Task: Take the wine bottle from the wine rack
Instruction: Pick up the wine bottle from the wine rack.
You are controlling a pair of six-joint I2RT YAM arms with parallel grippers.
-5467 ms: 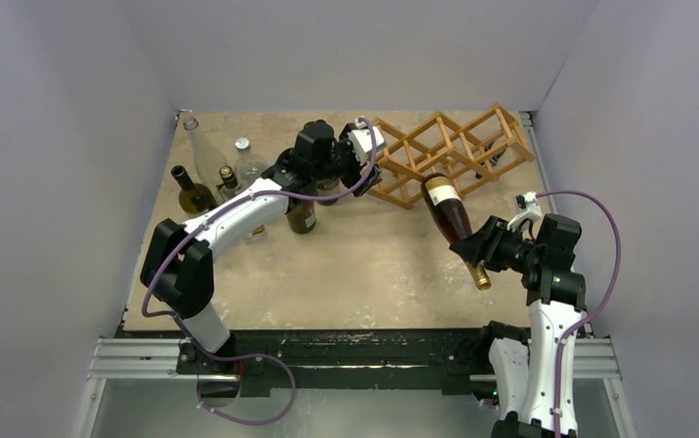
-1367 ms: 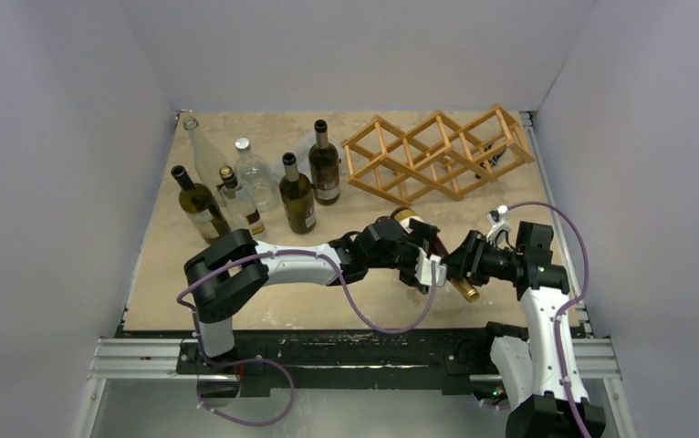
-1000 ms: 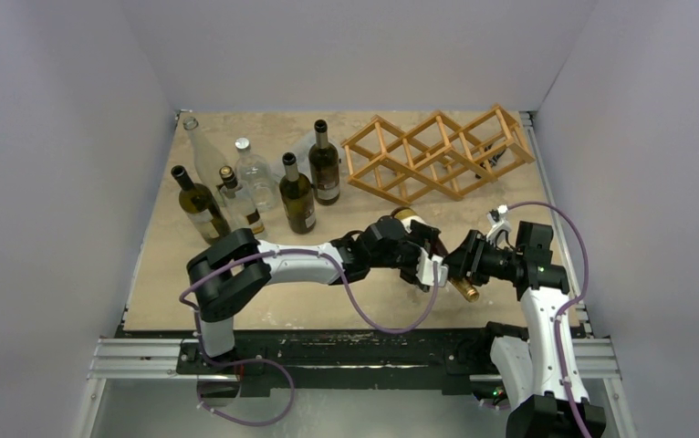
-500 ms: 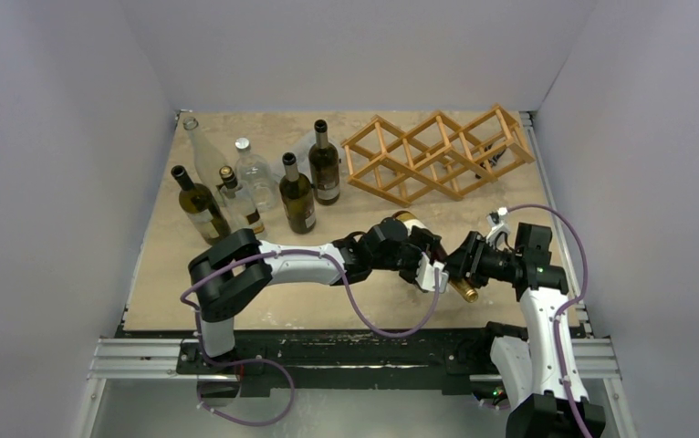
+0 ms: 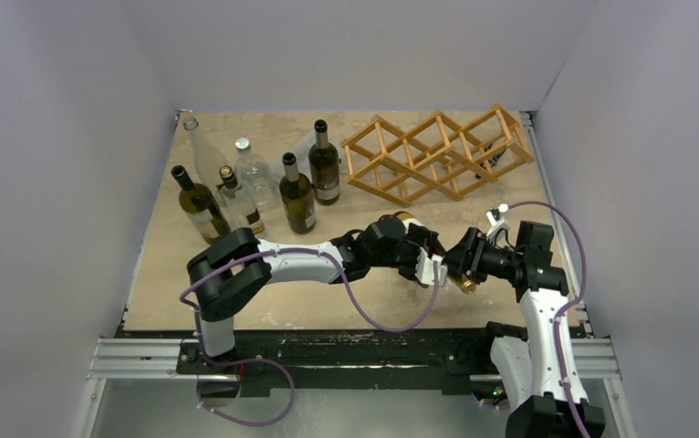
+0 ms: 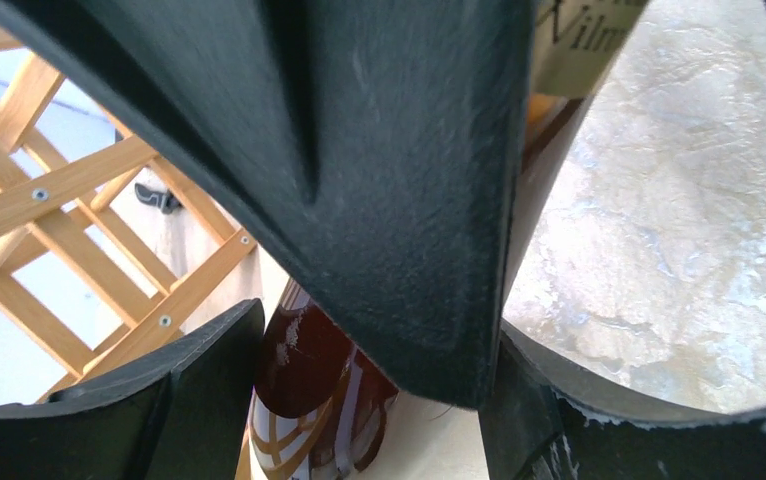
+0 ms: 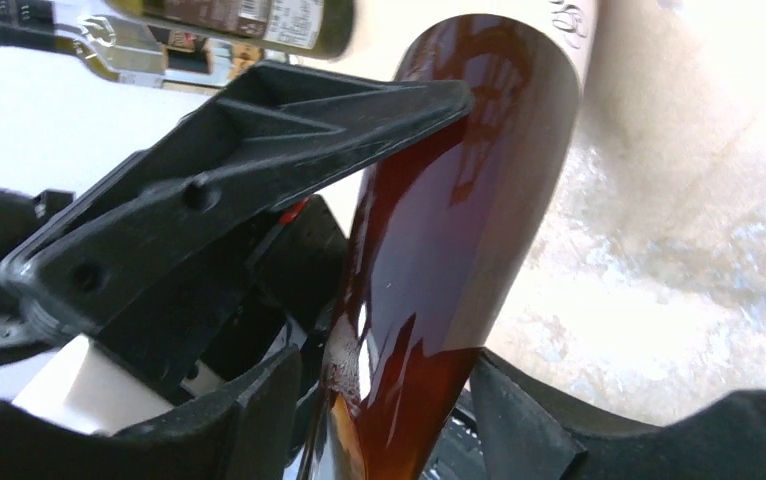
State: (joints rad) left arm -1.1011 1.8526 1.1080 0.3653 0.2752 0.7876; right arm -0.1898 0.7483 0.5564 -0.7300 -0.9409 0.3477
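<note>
Overhead wine bottle (image 7: pixel 459 200) half hidden, left gripper (image 5: pixel 430 263) apparently clasping it close-up

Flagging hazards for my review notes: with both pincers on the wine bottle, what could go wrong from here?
The wine bottle is tilted, the left pincer around its smooth body, the right pincer at its neck; if one lets go early, it could slip onto the table. The pincers sit close together and could bump. Swinging left could topple the standing bottles.
</note>
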